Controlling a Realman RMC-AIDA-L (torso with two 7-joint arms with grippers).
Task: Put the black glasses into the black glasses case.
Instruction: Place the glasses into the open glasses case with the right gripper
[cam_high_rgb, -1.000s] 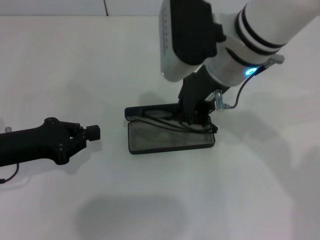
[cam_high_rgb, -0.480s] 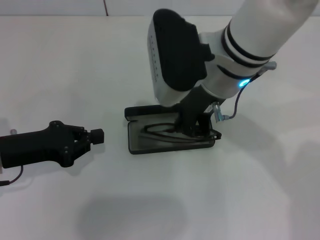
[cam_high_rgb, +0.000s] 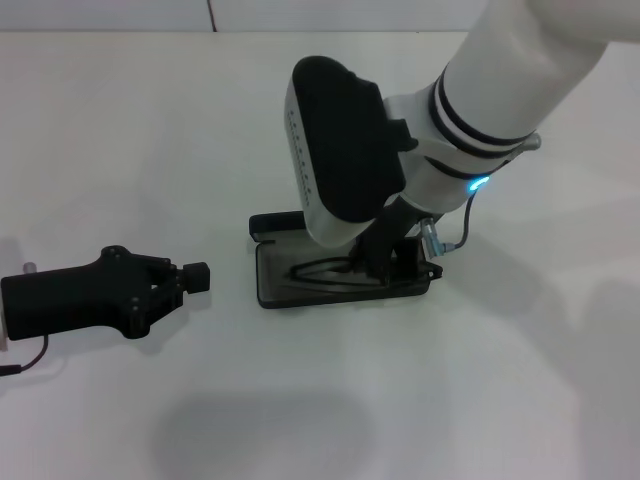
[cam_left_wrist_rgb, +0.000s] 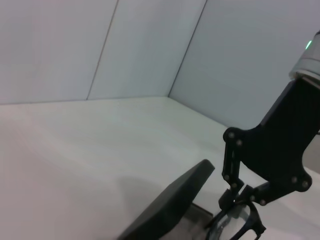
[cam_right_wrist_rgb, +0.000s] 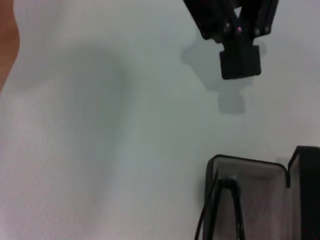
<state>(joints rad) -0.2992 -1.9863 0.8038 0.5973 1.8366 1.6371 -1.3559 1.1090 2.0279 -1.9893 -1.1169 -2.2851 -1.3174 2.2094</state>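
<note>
At frame centre, the right gripper (cam_high_rgb: 385, 262), pinched on thin black-framed glasses (cam_high_rgb: 325, 272), should lower them flat into the open black hard case (cam_high_rgb: 272, 290); the left gripper (cam_high_rgb: 195, 278), lower left, looks closed, empty.

Matte black glasses case (cam_high_rgb: 340, 285); smooth table (cam_high_rgb: 150, 150)

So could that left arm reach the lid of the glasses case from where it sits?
Probably yes: the left gripper faces the black glasses case across bare table. The right gripper works at the other end, holding the black glasses.
</note>
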